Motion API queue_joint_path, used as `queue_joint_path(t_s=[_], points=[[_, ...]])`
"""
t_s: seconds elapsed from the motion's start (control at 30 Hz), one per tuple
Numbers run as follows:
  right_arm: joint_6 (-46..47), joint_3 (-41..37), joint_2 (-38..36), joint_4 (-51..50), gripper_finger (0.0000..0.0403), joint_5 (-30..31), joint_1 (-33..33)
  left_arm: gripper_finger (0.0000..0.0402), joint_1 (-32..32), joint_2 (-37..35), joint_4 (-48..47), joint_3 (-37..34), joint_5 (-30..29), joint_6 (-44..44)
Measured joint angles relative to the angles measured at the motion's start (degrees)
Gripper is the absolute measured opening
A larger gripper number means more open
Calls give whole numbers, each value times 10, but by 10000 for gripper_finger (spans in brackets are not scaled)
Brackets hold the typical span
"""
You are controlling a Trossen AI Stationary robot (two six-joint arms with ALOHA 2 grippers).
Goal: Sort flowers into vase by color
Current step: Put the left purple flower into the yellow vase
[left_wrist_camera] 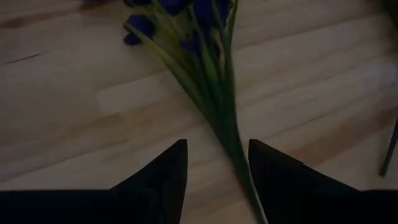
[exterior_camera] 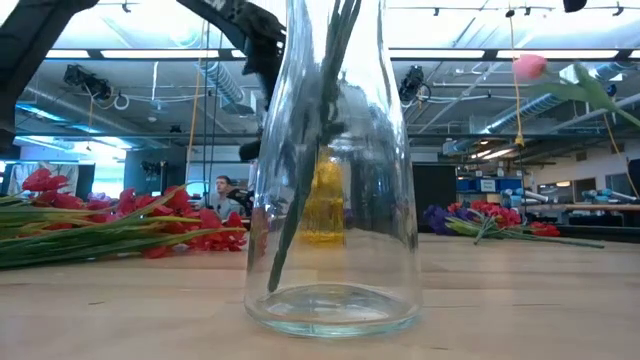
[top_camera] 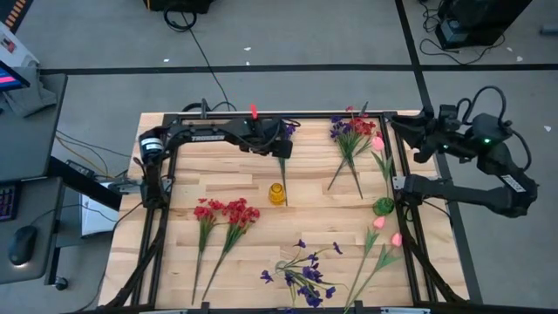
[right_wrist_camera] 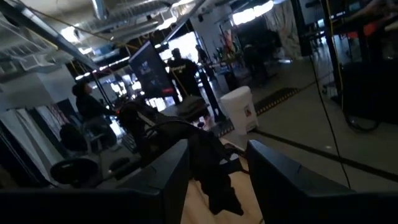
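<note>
Pick-up step: left gripper (left_wrist_camera: 217,165), fingers parted astride purple sprig (left_wrist_camera: 205,74) stem, needs closing, then lifting

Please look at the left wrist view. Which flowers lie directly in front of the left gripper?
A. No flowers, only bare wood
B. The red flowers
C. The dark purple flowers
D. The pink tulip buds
C: in the left wrist view, dark purple flowers on green stems lie on the wooden table, with the stems running down between the fingers of the left gripper.
</note>
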Motion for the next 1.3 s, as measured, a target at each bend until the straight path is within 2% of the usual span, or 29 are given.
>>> queue_joint_path(t_s=[0.37,0.6,0.9,1.3], points=[[1,0,19,7,171,2,0,174,1,47,36,0,-4,-1],[13,0,18,18,171,4,0,174,1,62,100,0,-17,-3],[17,0,18,44,171,2,0,174,0,91,105,0,-10,-14],[32,0,18,62,171,5,0,174,-1,102,64,0,-68,-11]])
